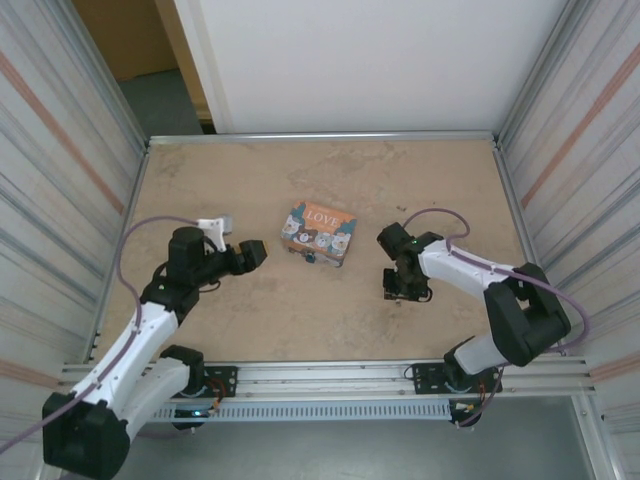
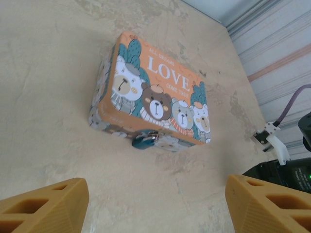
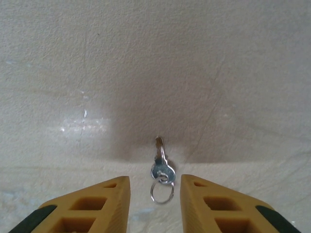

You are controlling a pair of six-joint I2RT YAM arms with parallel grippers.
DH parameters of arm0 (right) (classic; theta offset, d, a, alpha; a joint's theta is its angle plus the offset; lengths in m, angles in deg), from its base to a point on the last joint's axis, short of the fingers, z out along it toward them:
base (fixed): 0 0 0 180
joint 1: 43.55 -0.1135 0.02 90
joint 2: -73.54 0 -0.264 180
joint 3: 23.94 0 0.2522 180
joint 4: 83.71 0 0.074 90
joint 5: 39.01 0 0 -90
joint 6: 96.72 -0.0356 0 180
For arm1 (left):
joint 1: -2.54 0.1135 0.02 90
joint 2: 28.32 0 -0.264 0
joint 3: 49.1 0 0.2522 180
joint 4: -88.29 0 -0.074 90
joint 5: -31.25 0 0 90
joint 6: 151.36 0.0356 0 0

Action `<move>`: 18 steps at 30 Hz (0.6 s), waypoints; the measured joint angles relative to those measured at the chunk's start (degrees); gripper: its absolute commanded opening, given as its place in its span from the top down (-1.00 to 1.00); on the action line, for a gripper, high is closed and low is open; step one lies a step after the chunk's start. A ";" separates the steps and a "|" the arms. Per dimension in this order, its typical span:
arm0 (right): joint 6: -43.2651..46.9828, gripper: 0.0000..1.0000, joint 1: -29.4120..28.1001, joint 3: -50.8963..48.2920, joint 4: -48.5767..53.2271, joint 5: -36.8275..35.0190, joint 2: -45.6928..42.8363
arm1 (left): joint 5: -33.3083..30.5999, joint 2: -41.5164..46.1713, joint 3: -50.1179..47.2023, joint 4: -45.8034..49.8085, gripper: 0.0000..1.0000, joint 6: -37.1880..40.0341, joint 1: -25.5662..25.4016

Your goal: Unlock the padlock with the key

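Beige table (image 1: 300, 310), near right: key (image 3: 162, 171) lies flat between right gripper's (image 3: 154, 194) jaws, narrowly parted, seemingly not touching it. Pinch the bow squarely (ring clear). Left gripper (image 2: 155, 204) wide, empty. Padlock (image 2: 145, 139) hangs on box (image 2: 155, 92) near side, centre.

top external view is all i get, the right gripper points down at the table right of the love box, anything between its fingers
Observer: Yes. A small silver key on a wire ring lies flat on the table between the right gripper's orange fingers, which stand apart, not touching it.
Operator: where's the padlock, can't make it out
Observer: The tiny teal padlock with a silvery shackle hangs at the front wall of the orange-and-teal bear-print box.
Operator: left gripper near it
Observer: No; the left gripper is open, facing the box across bare table.
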 measured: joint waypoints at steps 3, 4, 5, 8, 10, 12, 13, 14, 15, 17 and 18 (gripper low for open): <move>0.00 0.45 -0.81 0.81 0.02 -1.09 1.55 | -1.36 3.37 -1.73 2.01 -0.53 -1.01 0.00; 0.00 0.46 -1.03 0.92 0.04 -1.40 1.81 | -1.66 4.09 -2.08 2.64 -0.54 -1.25 0.00; 0.00 0.46 -1.09 0.94 0.04 -1.49 1.97 | -1.95 4.57 -2.23 3.04 -0.54 -1.31 0.00; 0.00 0.47 -1.29 0.94 0.31 -1.77 2.27 | -2.60 5.05 -2.40 4.00 -0.54 -1.51 0.00; 0.00 0.48 -1.29 0.94 0.55 -2.01 2.29 | -2.89 4.94 -2.40 4.46 -0.54 -1.51 0.00; 0.00 0.49 -1.29 0.94 0.76 -2.36 2.29 | -2.97 4.61 -2.40 4.63 -0.54 -1.49 0.00; 0.00 0.49 -1.29 0.94 0.90 -2.56 2.29 | -2.97 4.35 -2.40 4.63 -0.54 -1.49 0.00; 0.00 0.49 -1.29 0.94 0.94 -2.64 2.29 | -2.97 4.11 -2.40 4.66 -0.54 -1.49 0.00; 0.00 0.49 -1.29 0.94 0.96 -2.75 2.29 | -2.97 3.85 -2.40 4.66 -0.54 -1.51 0.00; 0.00 0.50 -1.29 0.94 1.14 -2.75 2.29 | -2.97 3.52 -2.40 4.68 -0.54 -1.51 0.00; 0.00 0.50 -1.29 0.94 1.29 -2.75 2.34 | -2.97 3.48 -2.40 4.68 -0.54 -1.51 0.00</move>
